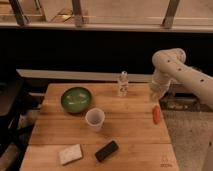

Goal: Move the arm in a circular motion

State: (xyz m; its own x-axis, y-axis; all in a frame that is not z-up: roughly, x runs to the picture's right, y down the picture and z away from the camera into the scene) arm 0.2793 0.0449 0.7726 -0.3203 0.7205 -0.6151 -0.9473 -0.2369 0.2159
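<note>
The arm (pixel 186 75) is cream-white with small dark dots. It comes in from the right edge, bends at a rounded joint near the top right, and points down. Its narrow tip, the gripper (pixel 157 93), hangs shut and empty over the right edge of the wooden table (pixel 130 135). It is just above a small red-orange item (pixel 156 114) and to the right of a clear bottle (pixel 123 84).
On the table stand a green bowl (pixel 76 99) at the back left and a white cup (pixel 95 119) in the middle. A black flat object (pixel 107 150) and a pale sponge (pixel 70 154) lie near the front. A dark wall and railing run behind.
</note>
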